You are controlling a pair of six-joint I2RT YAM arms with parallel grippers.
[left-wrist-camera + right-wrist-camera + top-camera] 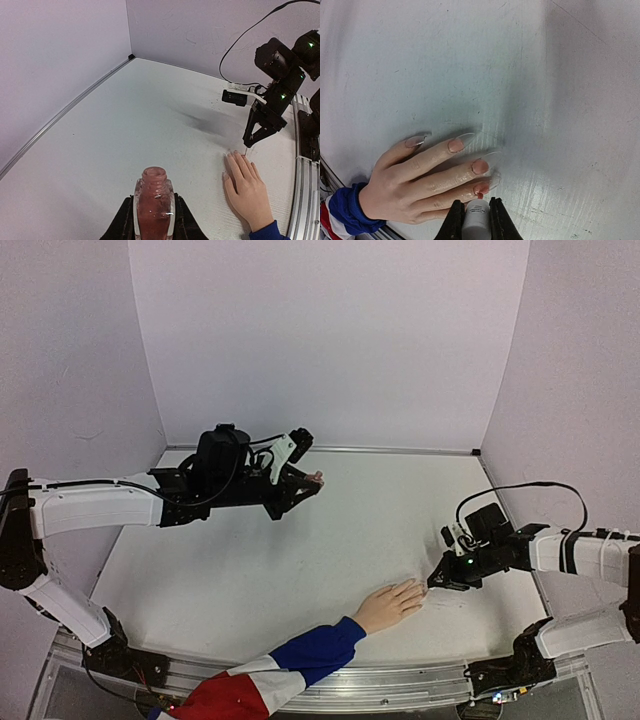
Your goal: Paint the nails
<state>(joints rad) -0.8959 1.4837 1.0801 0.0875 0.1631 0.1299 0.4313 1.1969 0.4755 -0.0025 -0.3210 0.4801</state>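
A pale flesh-coloured hand (388, 604) with a blue, white and red sleeve lies flat on the table near the front. Its nails (480, 166) are long and clear with pink near the base. My right gripper (476, 204) is shut on a white brush cap (477, 220); the brush tip touches a nail (482, 189) of the hand. In the top view the right gripper (436, 583) sits just right of the fingertips. My left gripper (310, 480) is shut on an open pinkish polish bottle (153, 205), held above the middle of the table.
The white table (300, 570) is enclosed by pale walls at the back and sides. A metal rail (400, 675) runs along the front edge. The right arm's cable (520, 488) loops above it.
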